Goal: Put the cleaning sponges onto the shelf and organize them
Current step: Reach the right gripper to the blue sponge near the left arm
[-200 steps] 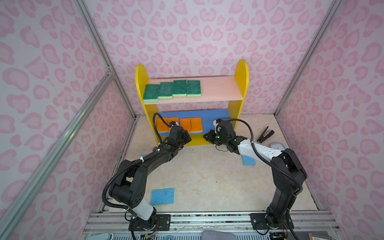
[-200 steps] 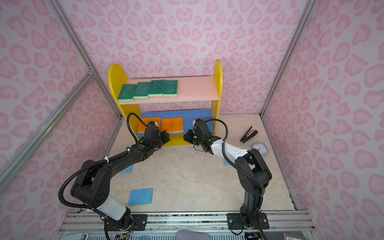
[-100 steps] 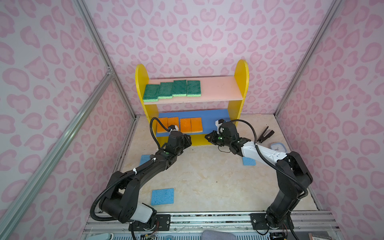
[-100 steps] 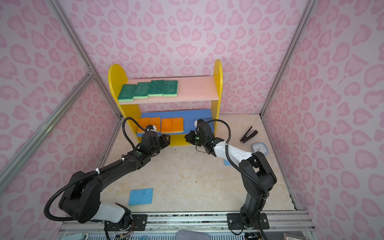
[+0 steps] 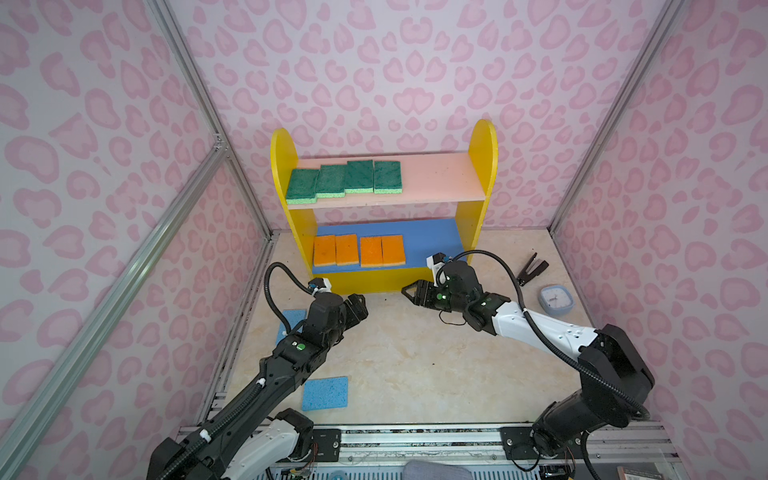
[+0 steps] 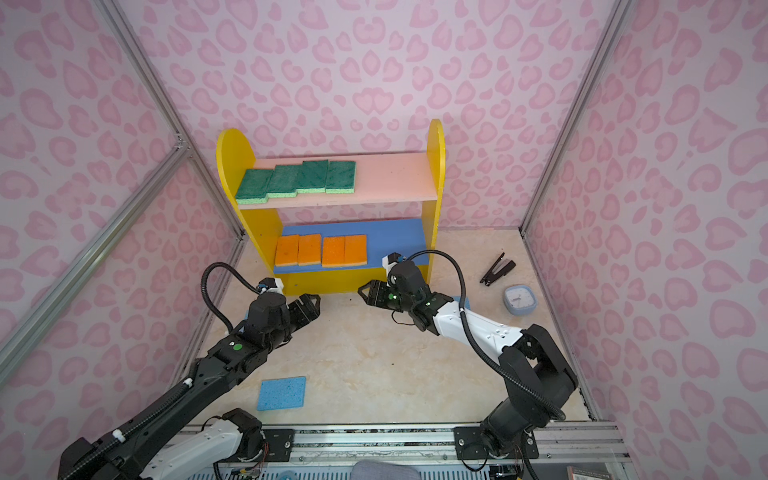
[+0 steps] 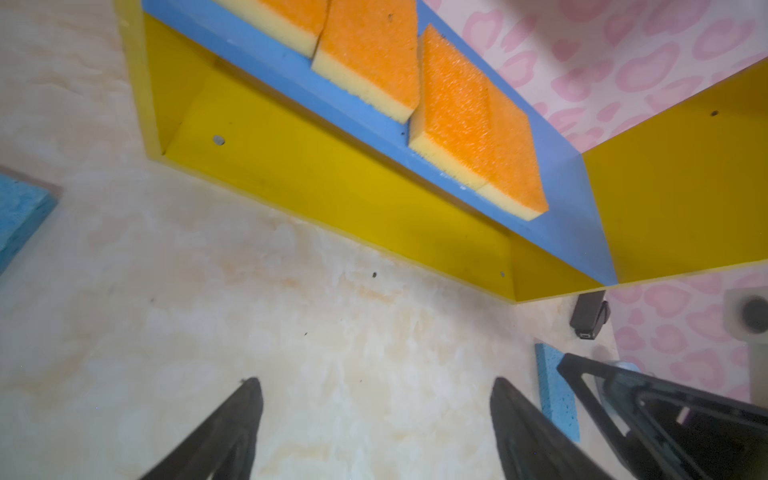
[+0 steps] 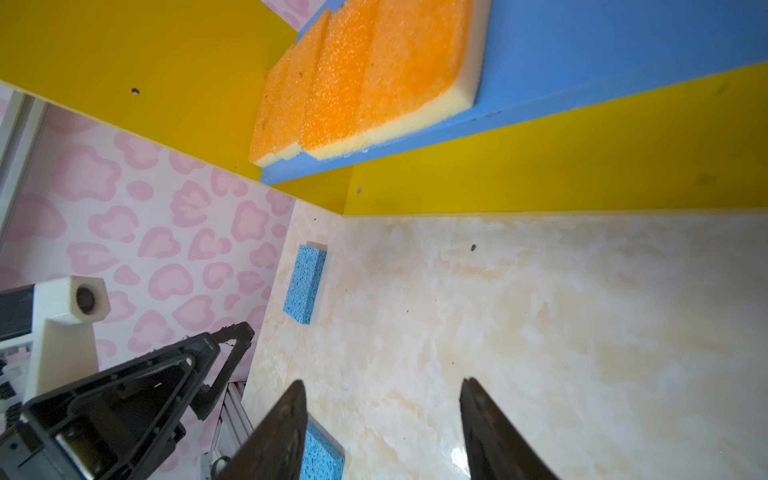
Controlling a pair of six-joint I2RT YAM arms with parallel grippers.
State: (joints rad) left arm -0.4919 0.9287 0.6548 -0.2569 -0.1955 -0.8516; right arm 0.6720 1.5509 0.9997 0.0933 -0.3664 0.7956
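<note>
Our left hand [image 5: 358,305] and right hand [image 5: 410,291] hang open and empty in a top view. Green sponges [image 5: 345,180] and orange sponges [image 5: 359,250] sit on the shelf [image 5: 482,166]. Both wrist views show blue sponges [image 7: 555,395] on the tabletop [image 7: 332,353]. We think three are left.

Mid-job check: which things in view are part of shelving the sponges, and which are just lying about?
Job: shelf; four green sponges on pink board; four orange sponges on blue board; unshelved: front blue sponge, left blue sponge, right blue sponge.
Lying about: black stapler; blue clock.
</note>
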